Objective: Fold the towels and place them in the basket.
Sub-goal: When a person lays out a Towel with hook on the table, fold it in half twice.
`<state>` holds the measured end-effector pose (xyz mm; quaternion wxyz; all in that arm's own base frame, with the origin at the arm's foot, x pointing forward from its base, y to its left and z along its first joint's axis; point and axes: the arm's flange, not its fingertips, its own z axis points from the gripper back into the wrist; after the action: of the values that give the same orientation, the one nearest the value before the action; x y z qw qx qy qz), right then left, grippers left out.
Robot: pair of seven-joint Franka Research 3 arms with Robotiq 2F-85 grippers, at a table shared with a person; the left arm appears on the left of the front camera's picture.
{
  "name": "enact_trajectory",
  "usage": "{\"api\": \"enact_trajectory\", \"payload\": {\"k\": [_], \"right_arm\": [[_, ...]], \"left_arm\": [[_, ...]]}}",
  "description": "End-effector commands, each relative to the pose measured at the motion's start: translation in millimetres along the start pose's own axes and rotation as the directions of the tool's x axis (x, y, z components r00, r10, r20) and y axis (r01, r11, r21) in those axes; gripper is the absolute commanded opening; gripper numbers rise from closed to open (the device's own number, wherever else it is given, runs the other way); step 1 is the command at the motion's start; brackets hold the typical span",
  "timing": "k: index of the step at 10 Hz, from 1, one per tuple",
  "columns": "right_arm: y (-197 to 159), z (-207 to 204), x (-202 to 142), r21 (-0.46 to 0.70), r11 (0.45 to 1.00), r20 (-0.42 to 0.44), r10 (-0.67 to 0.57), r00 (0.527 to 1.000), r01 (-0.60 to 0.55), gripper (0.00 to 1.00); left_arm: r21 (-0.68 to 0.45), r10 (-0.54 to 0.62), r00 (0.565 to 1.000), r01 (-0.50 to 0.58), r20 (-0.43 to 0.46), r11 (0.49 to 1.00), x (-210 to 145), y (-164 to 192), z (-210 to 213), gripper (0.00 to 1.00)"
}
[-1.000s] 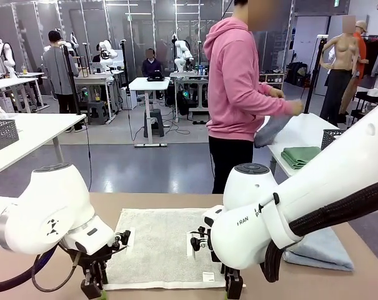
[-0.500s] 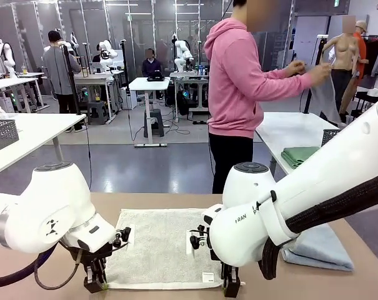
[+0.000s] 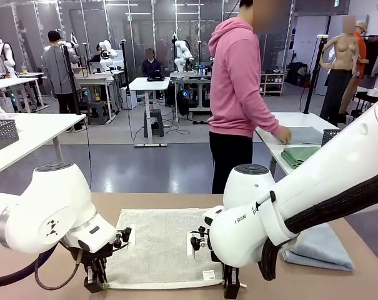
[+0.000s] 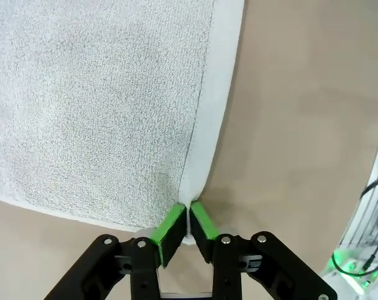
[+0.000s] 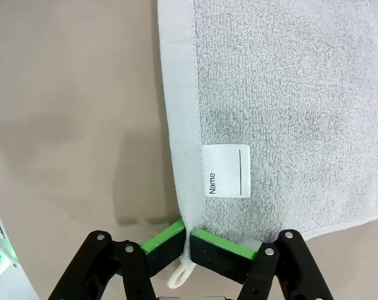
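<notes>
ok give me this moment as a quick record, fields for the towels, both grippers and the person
white towel: spread flat on the table, name tag by one near corner
blue towel: folded, lying on the table's right side
left gripper: shut on the white towel's near left corner
right gripper: shut on its near right corner, next to the tag
person: standing beyond the table, hand on a grey cloth on a side table

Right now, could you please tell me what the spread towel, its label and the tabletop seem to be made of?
Cream-white towel: terry cloth, probably cotton; looped nubby pile, flat woven hem.
Name label: smooth white woven or satin fabric, printed.
Table: matte beige, likely laminate; smooth, no grain.
</notes>
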<state>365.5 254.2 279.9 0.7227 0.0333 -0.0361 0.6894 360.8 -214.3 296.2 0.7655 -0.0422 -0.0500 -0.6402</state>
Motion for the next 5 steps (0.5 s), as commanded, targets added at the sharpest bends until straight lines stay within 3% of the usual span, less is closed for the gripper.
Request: {"api": "enact_trajectory", "payload": {"k": [1,5], "right_arm": [[7,15,-5,-0.003,1.000,0.045,0.018,0.999,-0.018,0.00],[19,62,0,-0.056,0.998,0.068,0.033,0.997,-0.030,0.00]], "left_arm": [[0.053,-0.016,1.000,0.015,0.019,0.998,-11,-20,3,0.00],[0.133,-0.089,0.993,0.078,0.078,0.988,-3,-41,53,0.00]]}}
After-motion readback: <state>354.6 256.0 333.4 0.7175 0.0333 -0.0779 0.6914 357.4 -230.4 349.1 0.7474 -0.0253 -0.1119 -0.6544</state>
